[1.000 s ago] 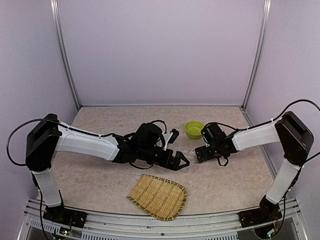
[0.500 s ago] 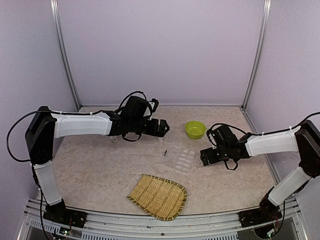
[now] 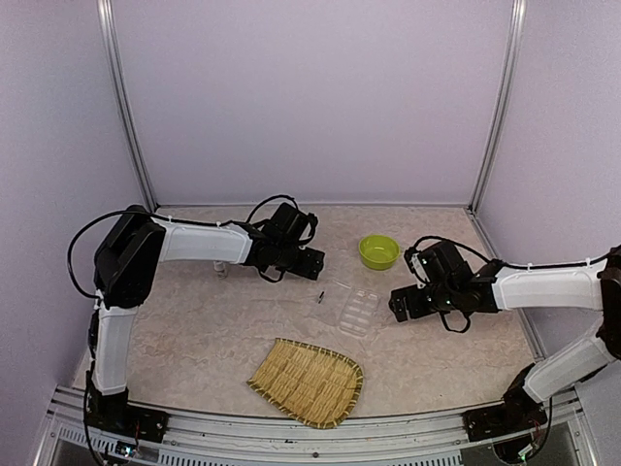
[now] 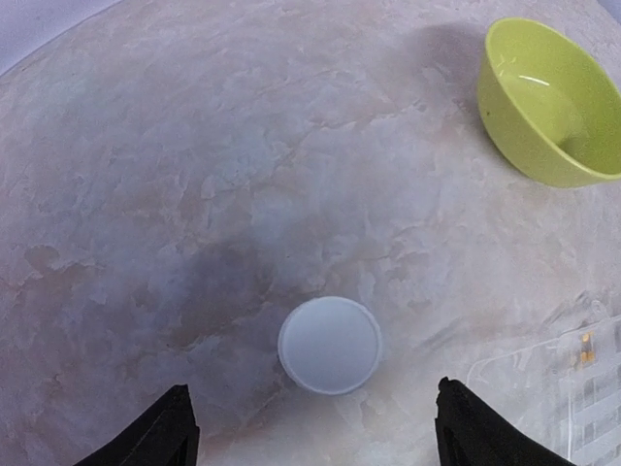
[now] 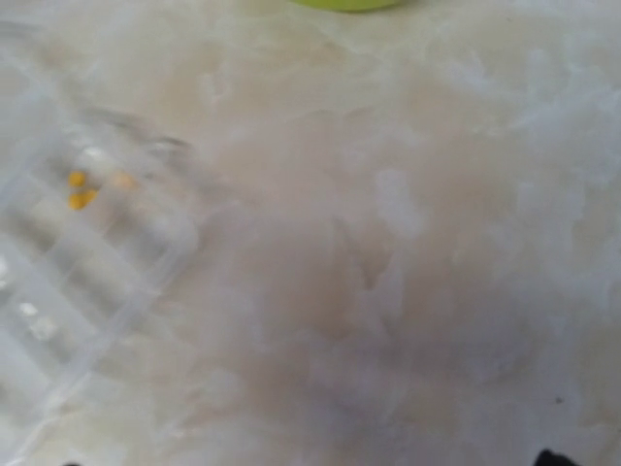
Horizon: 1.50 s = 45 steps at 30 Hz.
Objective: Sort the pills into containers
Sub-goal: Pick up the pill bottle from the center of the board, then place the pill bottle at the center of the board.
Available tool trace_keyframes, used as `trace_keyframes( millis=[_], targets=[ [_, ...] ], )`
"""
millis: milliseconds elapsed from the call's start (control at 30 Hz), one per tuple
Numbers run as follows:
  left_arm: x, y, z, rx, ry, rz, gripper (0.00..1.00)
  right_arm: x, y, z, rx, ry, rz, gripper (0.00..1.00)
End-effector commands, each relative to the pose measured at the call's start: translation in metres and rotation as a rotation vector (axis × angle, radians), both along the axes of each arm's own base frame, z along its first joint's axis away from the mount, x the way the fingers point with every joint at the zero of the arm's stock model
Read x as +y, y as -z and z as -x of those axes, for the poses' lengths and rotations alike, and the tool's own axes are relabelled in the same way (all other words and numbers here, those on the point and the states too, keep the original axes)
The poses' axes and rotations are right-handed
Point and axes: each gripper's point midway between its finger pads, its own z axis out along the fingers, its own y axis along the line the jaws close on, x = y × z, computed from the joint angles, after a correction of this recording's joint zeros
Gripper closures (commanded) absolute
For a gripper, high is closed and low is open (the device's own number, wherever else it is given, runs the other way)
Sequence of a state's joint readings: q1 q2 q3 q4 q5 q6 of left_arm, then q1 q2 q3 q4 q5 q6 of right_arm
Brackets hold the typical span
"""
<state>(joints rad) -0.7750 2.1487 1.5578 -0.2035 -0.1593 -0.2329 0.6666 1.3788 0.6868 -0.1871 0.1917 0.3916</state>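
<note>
1. The clear organiser box (image 3: pixel 357 309) lies mid-table (image 3: pixel 194 320), just behind the bamboo tray (image 3: pixel 309 381).
2. The right gripper (image 3: pixel 398 303) sits just beside the box's right edge, its fingers spread wide and empty. Its wrist view shows orange pills (image 5: pixel 82 191) in one compartment.
3. The left gripper (image 3: pixel 315 260) hangs apart from the box, behind and to its left. Its jaws are spread around nothing, and a white round cap (image 4: pixel 330 345) lies just ahead.

Legible text, labels, brands, nos., signs: none, all 3 views. Checked: organiser box (image 3: pixel 357 311), green bowl (image 3: pixel 377 262), bamboo tray (image 3: pixel 308 381), white round item (image 4: pixel 330 345). No readable markings.
</note>
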Motion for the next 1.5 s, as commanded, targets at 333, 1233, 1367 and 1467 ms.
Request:
trace_keyframes(
  millis=[333, 1233, 1367, 1467],
  targets=[
    [-0.009, 0.010, -0.021, 0.006, 0.024, 0.038, 0.47, 0.042, -0.006, 0.022, -0.006, -0.111, -0.043, 0.00],
    [-0.010, -0.028, 0.001, -0.008, 0.083, 0.145, 0.77, 0.067, -0.026, 0.021, -0.066, -0.210, -0.070, 0.00],
    [-0.003, -0.018, 0.006, -0.004, 0.058, 0.100, 0.76, 0.065, -0.026, 0.022, -0.068, -0.206, -0.065, 0.00],
    [0.000, -0.008, 0.013, 0.005, 0.049, 0.064, 0.74, 0.064, -0.027, 0.022, -0.072, -0.204, -0.064, 0.00]
  ],
)
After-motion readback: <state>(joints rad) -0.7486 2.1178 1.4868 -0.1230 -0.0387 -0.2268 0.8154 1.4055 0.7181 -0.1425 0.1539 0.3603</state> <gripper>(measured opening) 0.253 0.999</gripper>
